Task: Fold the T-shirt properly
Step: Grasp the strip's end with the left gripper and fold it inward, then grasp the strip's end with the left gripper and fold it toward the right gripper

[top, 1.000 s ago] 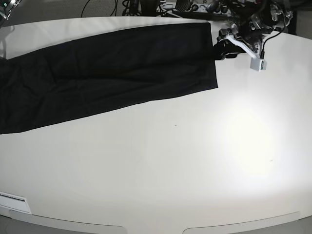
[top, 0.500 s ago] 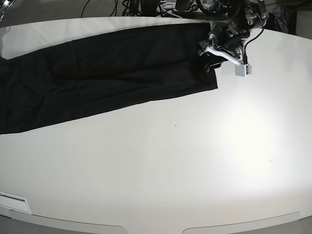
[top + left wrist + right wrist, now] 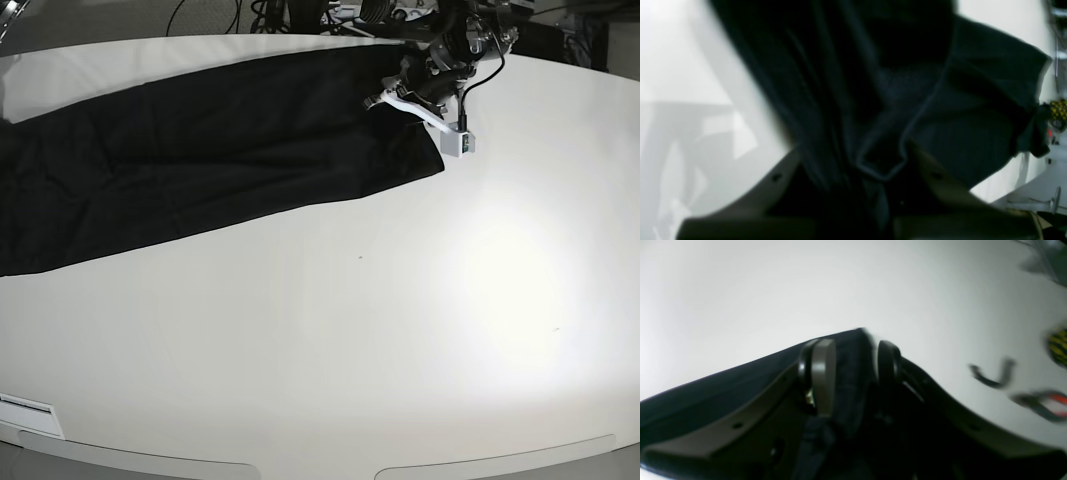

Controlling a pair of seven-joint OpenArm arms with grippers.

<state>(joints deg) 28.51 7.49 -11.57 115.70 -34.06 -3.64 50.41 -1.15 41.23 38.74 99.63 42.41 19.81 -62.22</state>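
White and wide, the table (image 3: 330, 330) fills most of the base view, with a bright patch of light toward its right side. Dark cables and gear sit behind its far edge.

At the far left, the T-shirt (image 3: 200, 150) runs off the left edge of the picture. It is black and folded into a long band. It lies flat along the far side and slopes up toward the far right corner. The near half of the table has no cloth on it.

Moving right, the band ends at a straight short edge. The left gripper (image 3: 395, 105) is over that end, close to the far edge of the table. The cloth bunches up a little under it. A small white box on the arm hangs just past the cloth's corner.

In the left wrist view the left gripper (image 3: 880, 166) is closed on a pinch of the T-shirt (image 3: 973, 110). A thin hem loops right between its grey jaws, and folds of black cloth hang around them.

The right gripper (image 3: 853, 370) shows only in the right wrist view. Its two fingers (image 3: 821, 373) are part open and empty, with the dark T-shirt (image 3: 706, 393) in view beyond them. White table (image 3: 806, 283) lies behind.
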